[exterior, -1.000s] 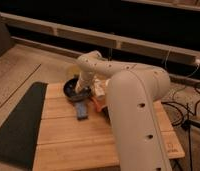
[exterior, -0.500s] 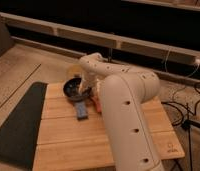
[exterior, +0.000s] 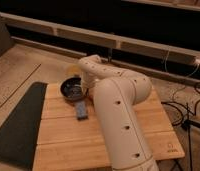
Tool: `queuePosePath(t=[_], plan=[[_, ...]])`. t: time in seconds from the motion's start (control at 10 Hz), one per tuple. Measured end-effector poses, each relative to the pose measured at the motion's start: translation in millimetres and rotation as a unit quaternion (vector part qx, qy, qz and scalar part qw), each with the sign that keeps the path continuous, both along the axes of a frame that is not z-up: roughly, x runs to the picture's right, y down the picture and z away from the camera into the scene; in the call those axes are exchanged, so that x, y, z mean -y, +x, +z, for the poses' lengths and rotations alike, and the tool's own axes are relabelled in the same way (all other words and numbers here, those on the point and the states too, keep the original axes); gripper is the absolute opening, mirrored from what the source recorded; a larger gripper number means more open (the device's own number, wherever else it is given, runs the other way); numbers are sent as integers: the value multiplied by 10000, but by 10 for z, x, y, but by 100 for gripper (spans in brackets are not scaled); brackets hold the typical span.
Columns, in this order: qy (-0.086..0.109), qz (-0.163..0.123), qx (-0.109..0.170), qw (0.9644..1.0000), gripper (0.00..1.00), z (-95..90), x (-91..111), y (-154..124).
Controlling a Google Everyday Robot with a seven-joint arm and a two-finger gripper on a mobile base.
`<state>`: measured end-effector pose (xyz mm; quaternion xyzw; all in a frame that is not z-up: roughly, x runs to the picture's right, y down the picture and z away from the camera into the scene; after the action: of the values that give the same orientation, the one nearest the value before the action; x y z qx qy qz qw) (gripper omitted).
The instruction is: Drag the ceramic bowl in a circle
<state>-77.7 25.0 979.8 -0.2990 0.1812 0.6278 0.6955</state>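
Camera view: one bulky white robot arm [exterior: 120,115] fills the foreground and hides much of the pale slatted wooden table [exterior: 58,140]. One long dark mat [exterior: 15,125] lies left, cut off by the edge. One small grey-blue rectangular block [exterior: 82,110] sits mid-table. Just beyond it, toward the table's far left, is one round dark glossy ceramic bowl [exterior: 70,89], pale sheen inside. Gripper [exterior: 84,92] closed at the bowl's right rim; whether it pinches the rim is unclear. One yellowish round object [exterior: 73,68] sits behind, half hidden.
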Motion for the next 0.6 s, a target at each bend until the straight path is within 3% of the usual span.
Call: queuePosePath(t=[0.3,0.6], plan=[[212,-263,192,9992,0,-93,192,-278],[148,-404,271,9987,0,-254,75,-366]])
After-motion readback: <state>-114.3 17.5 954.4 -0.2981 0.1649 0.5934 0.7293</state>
